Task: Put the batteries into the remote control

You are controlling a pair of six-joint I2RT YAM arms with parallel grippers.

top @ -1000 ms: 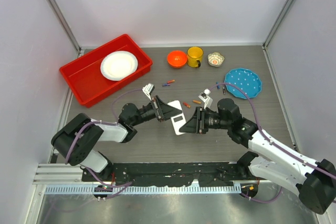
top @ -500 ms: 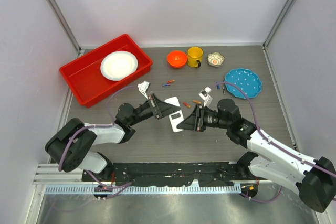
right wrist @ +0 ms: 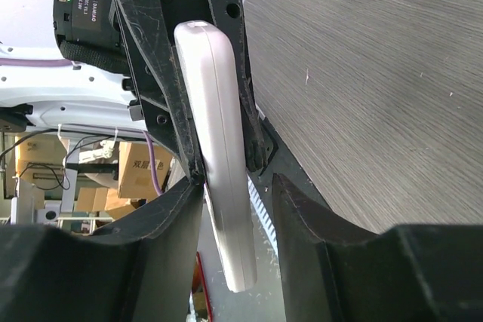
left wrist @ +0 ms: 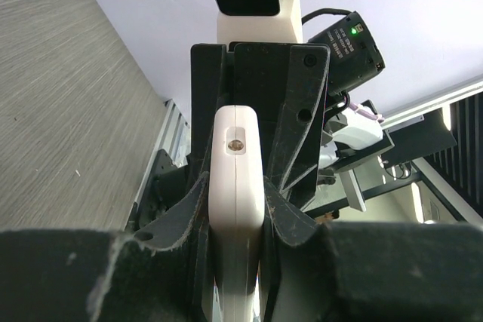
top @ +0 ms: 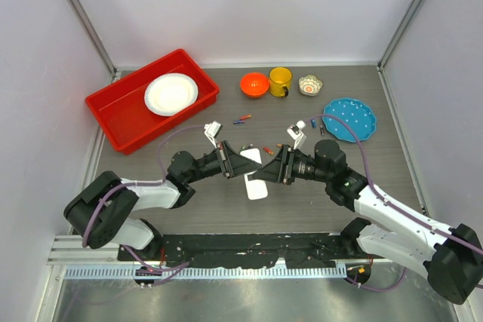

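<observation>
The white remote control (top: 257, 187) is held off the table between my two grippers. My left gripper (top: 242, 165) is shut on it; in the left wrist view the remote (left wrist: 237, 157) stands edge-on, pinched between both fingers of the left gripper (left wrist: 237, 194). My right gripper (top: 266, 173) is open, its jaws straddling the remote's other end (right wrist: 215, 111) with a gap on one side of the right gripper (right wrist: 235, 186). Several small batteries lie behind on the table: a blue and red pair (top: 242, 120) and orange ones (top: 269, 150).
The remote's far end shows just behind the grippers. A red bin (top: 113, 115) holding a white plate (top: 171, 93) is at back left. An orange bowl (top: 255, 84), a yellow mug (top: 281, 81), a small patterned bowl (top: 310, 84) and a blue plate (top: 349, 118) are at the back right.
Both grippers have drawn closer together, and the remote has shifted slightly toward the near edge between them. The left gripper has stayed shut on the remote.
</observation>
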